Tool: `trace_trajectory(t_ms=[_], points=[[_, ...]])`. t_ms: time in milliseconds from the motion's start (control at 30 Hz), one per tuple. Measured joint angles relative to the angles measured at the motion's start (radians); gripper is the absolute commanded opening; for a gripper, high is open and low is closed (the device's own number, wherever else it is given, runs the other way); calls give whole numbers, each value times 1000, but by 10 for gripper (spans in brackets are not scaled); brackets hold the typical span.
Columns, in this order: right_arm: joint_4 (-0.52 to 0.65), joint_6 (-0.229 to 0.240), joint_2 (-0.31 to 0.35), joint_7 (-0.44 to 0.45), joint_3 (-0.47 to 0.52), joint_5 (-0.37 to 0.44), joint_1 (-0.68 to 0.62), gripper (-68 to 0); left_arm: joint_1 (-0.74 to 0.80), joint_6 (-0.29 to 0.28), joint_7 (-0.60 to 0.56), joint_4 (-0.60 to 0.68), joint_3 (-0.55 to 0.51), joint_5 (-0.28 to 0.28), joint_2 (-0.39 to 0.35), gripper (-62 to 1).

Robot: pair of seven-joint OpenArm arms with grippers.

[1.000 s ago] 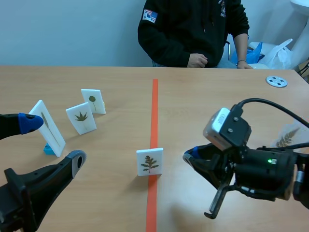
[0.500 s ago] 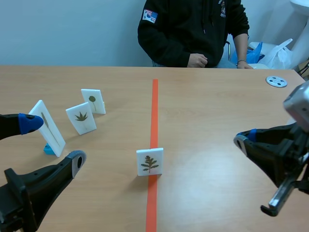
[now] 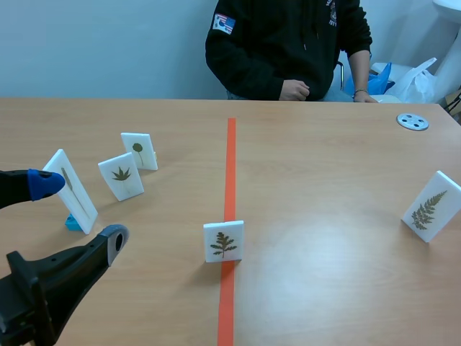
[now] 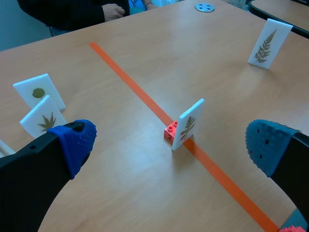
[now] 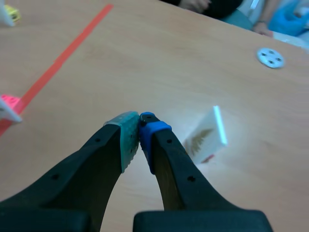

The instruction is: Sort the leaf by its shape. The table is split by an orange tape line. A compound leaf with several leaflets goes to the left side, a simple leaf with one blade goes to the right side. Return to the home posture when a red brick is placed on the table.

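One middle card [image 3: 223, 241]: stands on the tape line [image 3: 230, 166].
Left gripper [image 4: 171, 142]: fingers wide apart, holding nothing.
Right gripper [image 5: 140, 121]: pads pressed together, empty; fern card [image 5: 205, 135] just ahead.

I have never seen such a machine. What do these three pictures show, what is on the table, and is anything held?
It is a two-armed robot. One picture looks across the table from between the arms; the other two come from a camera on each wrist. The left gripper stands open and the right gripper is shut on nothing, so nothing is held. White leaf cards stand on the table: three cards left of the orange tape line, the middle card on it, the fern card far right. A person sits opposite.
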Motion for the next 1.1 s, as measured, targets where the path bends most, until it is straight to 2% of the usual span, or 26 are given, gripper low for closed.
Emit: trace_trajectory(t_ms=[67,133,733,800,933,1100], points=[[0,-58,-6,-14,11,6,0,-662,0,0,0,0,0,0,0,14],[0,-85,-11,-18,13,11,0,-662,0,0,0,0,0,0,0,14],[0,-80,-12,-32,12,11,1,-651,0,0,0,0,0,0,0,14],[-2,-81,-12,-33,12,11,8,-564,0,0,0,0,0,0,0,14],[-11,-81,-9,-45,11,11,37,-241,0,0,0,0,0,0,0,14],[-11,-81,8,-43,6,11,56,-37,0,0,0,0,0,0,0,14]])
